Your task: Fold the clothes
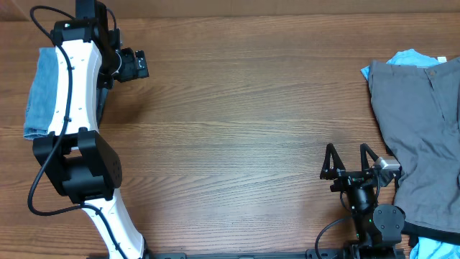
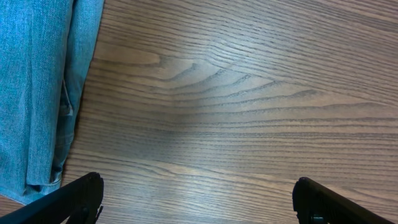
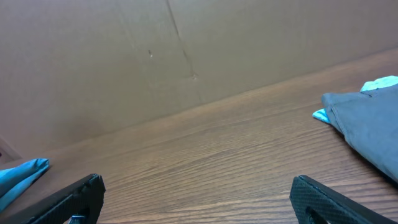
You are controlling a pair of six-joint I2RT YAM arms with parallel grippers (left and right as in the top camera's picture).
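The light-blue denim jeans (image 1: 41,90) lie folded in a narrow stack at the table's far left, partly under my left arm; they also show in the left wrist view (image 2: 37,87) and the right wrist view (image 3: 22,174). My left gripper (image 2: 199,199) is open and empty, over bare wood just right of the jeans; overhead its fingers are hidden by the wrist (image 1: 129,65). Grey trousers (image 1: 424,122) lie at the right edge on a bright-blue garment (image 1: 406,57); both show in the right wrist view (image 3: 367,124). My right gripper (image 1: 350,160) is open and empty, left of the trousers.
The wooden table (image 1: 237,129) stretches between the two piles. A brown cardboard wall (image 3: 155,56) stands along the table's back edge. My left arm (image 1: 72,108) reaches over the left side.
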